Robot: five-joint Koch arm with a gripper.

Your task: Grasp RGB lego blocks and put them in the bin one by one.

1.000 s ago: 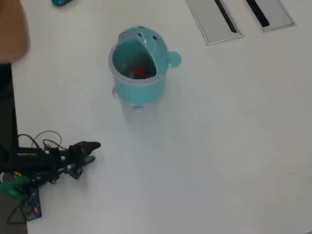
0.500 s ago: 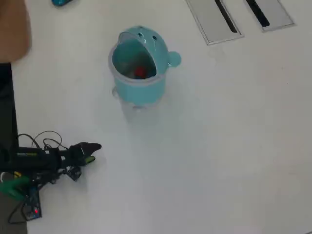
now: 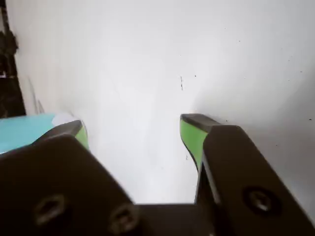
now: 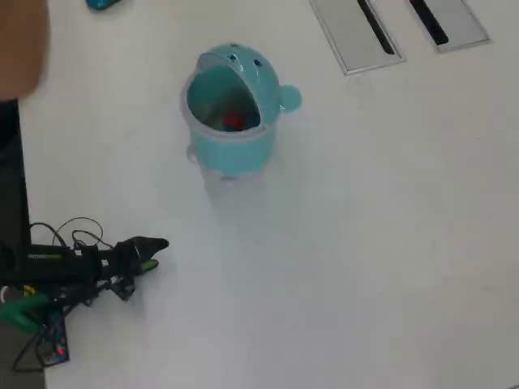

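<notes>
The arm lies low and stretched out along the counter [image 4: 365, 267], well apart from the bin [image 4: 231, 142], below and to its left in the overhead view. The end effector [image 3: 133, 132] has its green-padded jaws parted, nothing between them.

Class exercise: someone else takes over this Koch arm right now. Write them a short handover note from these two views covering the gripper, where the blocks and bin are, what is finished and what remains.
Gripper: open and empty, jaws apart with only bare white table between them. The arm sits low at the left edge of the overhead view, away from the bin.
Bin: light teal, upright, lid tipped open, upper middle of the overhead view.
Blocks: the red block lies inside the bin. No other block shows on the table; whether the other two are also in the bin cannot be told.
Done: at least the red block is binned.
Left: check the bin for the other two blocks.
</notes>
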